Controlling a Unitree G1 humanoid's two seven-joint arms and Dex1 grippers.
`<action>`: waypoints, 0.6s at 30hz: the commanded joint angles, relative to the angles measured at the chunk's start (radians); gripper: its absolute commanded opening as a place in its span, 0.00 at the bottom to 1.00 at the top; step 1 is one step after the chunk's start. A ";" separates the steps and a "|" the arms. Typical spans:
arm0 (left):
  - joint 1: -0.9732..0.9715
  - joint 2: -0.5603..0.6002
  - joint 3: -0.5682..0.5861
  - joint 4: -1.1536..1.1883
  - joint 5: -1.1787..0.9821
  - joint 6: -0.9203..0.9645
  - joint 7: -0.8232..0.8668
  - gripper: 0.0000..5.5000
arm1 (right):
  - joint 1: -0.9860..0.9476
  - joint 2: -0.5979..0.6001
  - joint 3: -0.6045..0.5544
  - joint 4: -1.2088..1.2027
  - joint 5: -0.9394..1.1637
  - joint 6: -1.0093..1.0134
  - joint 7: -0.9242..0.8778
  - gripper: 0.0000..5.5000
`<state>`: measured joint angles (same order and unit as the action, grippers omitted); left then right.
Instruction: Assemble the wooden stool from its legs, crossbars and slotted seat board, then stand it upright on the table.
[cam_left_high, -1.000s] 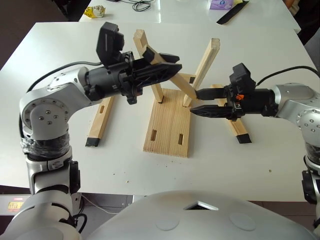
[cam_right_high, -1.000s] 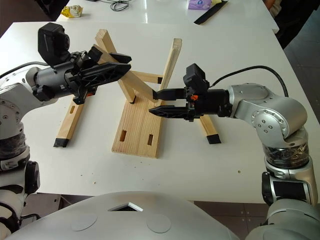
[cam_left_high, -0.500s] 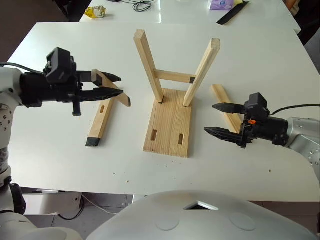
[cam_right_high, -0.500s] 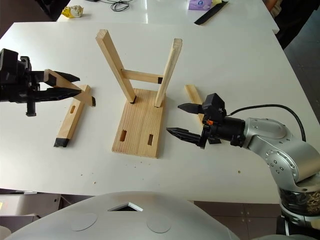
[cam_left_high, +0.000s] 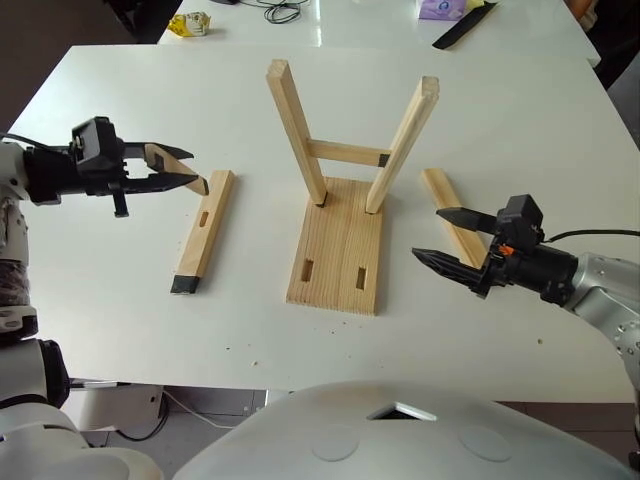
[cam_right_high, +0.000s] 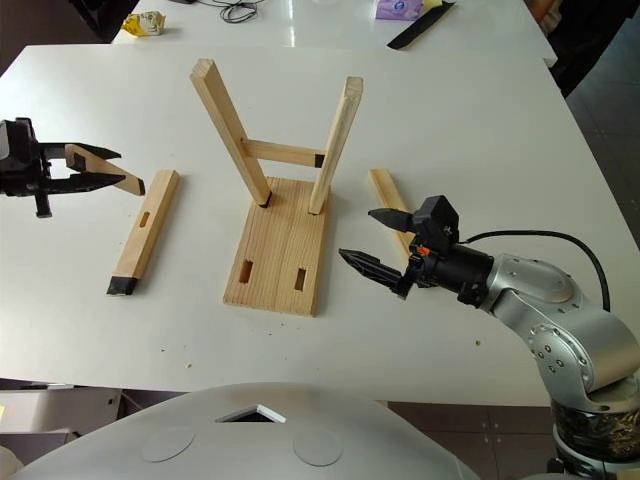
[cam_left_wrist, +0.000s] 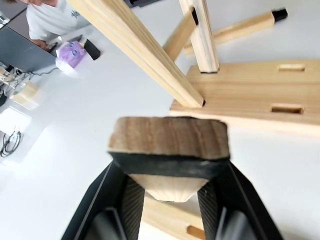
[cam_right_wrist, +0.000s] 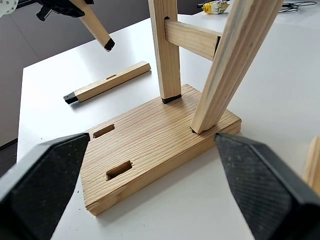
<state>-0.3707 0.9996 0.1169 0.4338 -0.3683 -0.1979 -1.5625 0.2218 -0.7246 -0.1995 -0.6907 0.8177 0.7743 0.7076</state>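
Note:
The slotted seat board (cam_left_high: 336, 250) lies flat mid-table. Two legs (cam_left_high: 297, 130) (cam_left_high: 402, 143) stand in its far slots, joined by a crossbar (cam_left_high: 345, 153); its two near slots are bare. My left gripper (cam_left_high: 185, 168) hovers left of the board, shut on a short wooden leg (cam_left_high: 180, 170) whose black-tipped end (cam_left_wrist: 169, 147) sticks out past the fingers. Another leg (cam_left_high: 205, 232) lies on the table just right of that gripper. A further wooden piece (cam_left_high: 446, 207) lies right of the board. My right gripper (cam_left_high: 428, 233) is open beside it, low, facing the board (cam_right_wrist: 155, 145).
A yellow packet (cam_left_high: 190, 22), cables, a purple item (cam_left_high: 440, 8) and a black strip (cam_left_high: 465, 25) sit at the far side of the white table (cam_left_high: 130, 90). Bare table lies in front of the board and to the far left.
Both arms have drawn back from the standing legs. The left gripper carried its leg out to the left; the right gripper withdrew to the right and nearer, opening wider.

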 joint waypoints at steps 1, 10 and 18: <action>-0.028 -0.035 -0.025 0.110 -0.035 -0.148 -0.049 0.24 | 0.028 -0.008 -0.013 0.001 -0.020 -0.019 -0.002 0.84; -0.031 -0.058 -0.107 0.258 -0.067 -0.435 -0.051 0.24 | 0.028 -0.035 0.015 0.020 -0.053 -0.024 0.025 0.84; -0.076 -0.051 -0.187 0.378 -0.066 -0.586 -0.052 0.24 | 0.040 -0.042 0.044 0.014 -0.074 -0.029 0.033 0.84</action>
<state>-0.4235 0.9361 -0.0466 0.7956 -0.4309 -0.7542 -1.6088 0.2577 -0.7537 -0.1579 -0.6694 0.7520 0.7522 0.7356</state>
